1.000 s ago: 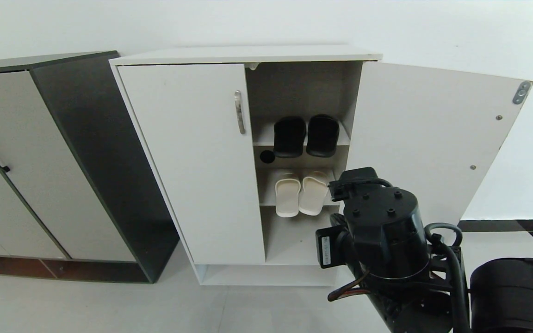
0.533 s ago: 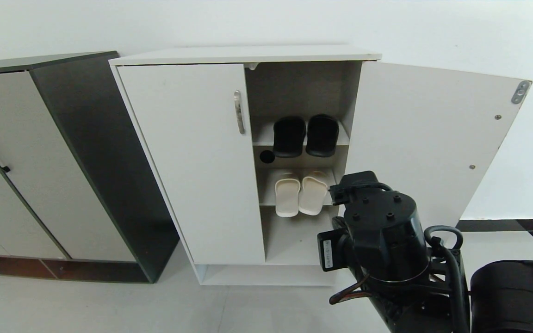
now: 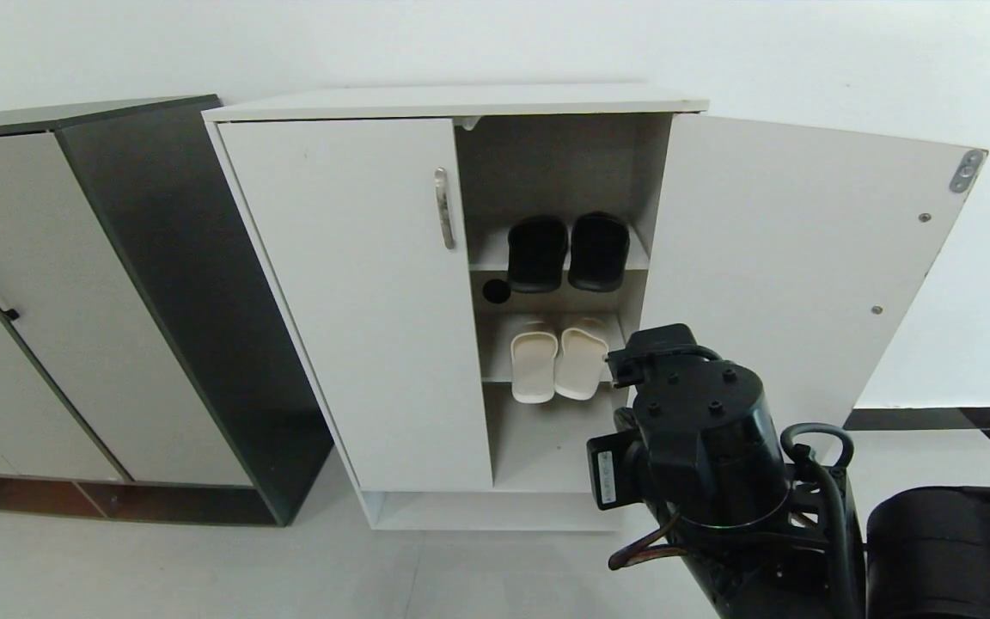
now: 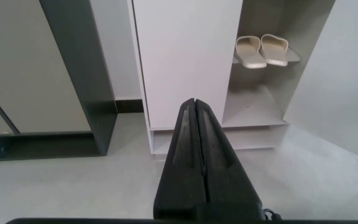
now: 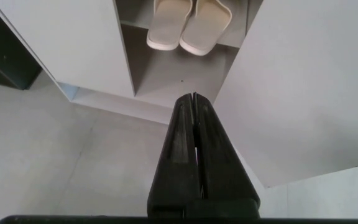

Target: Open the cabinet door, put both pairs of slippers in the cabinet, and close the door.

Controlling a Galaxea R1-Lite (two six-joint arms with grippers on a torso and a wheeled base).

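Looking into the white two-door cabinet (image 3: 461, 101), you see its right door (image 3: 796, 258) swung wide and the left door shut. The pair of black slide slippers (image 3: 568, 251) sits side by side on the upper shelf, with the pair of cream slide slippers (image 3: 557, 361) on the shelf below. Both pairs poke past the front edge. Your left hand (image 4: 195, 106) is closed, fingers pressed together, holding nothing. Your right hand (image 5: 194, 101) is the same, facing the open compartment. The white sticker (image 3: 605, 471) on the right arm is too small to read.
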